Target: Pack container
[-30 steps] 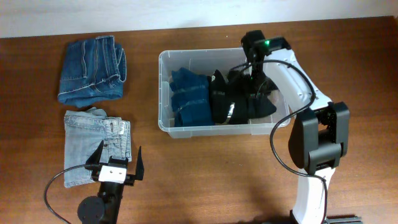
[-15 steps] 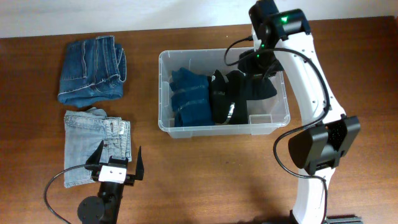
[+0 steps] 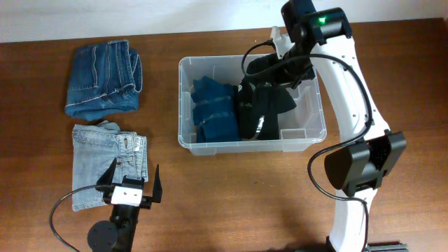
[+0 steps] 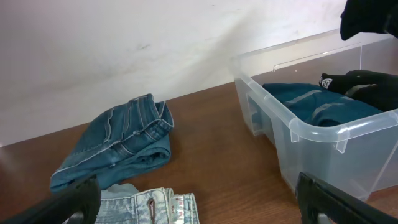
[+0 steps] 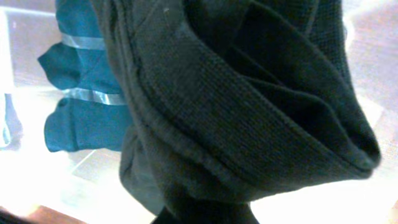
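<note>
The clear container [image 3: 183, 105] stands at the table's middle; it also shows in the left wrist view [image 4: 323, 127]. It holds a folded teal-blue garment [image 3: 213, 112] on the left and a black garment [image 3: 269, 101] beside it. My right gripper [image 3: 281, 64] is over the container's back part, shut on the black garment, which hangs down into the bin. In the right wrist view the black garment [image 5: 249, 93] fills the frame and hides the fingers; the teal garment [image 5: 81, 106] lies at the left. My left gripper [image 3: 133, 180] is open and empty at the front left.
Folded dark blue jeans [image 3: 105, 77] lie at the back left. Folded light blue jeans [image 3: 105, 157] lie in front of them, just ahead of the left gripper [image 4: 199, 208]. Bare wood shows in front of the container and to its right.
The right arm rose and shifted toward the back and left, pulling the black garment's upper part up over the container. The left arm has not moved.
</note>
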`<state>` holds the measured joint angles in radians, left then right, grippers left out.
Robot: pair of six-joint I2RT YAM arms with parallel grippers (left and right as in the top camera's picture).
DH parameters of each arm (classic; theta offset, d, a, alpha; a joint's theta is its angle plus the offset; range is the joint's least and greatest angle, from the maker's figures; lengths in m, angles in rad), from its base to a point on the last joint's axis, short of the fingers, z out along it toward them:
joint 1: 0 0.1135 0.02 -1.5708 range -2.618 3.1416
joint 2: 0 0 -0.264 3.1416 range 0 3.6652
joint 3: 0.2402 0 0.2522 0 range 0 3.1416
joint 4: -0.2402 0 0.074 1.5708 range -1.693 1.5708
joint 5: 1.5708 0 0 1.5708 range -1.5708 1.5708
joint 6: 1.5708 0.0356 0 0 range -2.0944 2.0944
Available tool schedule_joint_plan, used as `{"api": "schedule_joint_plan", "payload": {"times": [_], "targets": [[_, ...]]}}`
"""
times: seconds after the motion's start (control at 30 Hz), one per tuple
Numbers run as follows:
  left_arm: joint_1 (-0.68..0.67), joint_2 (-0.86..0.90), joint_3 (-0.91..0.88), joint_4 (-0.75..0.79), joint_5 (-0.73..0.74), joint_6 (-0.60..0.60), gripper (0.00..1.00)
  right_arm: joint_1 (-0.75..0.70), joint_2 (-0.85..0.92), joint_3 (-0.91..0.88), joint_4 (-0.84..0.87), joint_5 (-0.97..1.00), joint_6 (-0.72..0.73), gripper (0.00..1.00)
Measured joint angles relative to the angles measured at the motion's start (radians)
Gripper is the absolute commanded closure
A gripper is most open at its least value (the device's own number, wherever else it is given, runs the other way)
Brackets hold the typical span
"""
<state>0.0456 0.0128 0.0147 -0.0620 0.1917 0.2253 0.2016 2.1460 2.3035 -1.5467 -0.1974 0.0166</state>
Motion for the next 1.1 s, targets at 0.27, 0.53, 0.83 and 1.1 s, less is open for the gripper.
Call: {"api": "schedule_joint_plan", "payload": {"times": [0.27, 0.53, 0.83, 1.1], "targets": [[0.000, 0.000, 0.000, 0.000, 0.000, 0.000, 0.01, -0.004, 0.000, -0.053, 0.009, 0.089, 0.032, 0.12], [0.000, 0.000, 0.000, 0.000, 0.000, 0.000, 0.01, -0.011, 0.000, -0.066, 0.014, 0.119, 0.040, 0.08], [0.000, 0.000, 0.000, 0.000, 0.000, 0.000, 0.01, -0.011, 0.000, -0.066, 0.047, 0.122, 0.040, 0.22], [0.000, 0.000, 0.000, 0.000, 0.000, 0.000, 0.01, -0.011, 0.000, -0.133, 0.181, 0.121, 0.057, 0.94]]}}
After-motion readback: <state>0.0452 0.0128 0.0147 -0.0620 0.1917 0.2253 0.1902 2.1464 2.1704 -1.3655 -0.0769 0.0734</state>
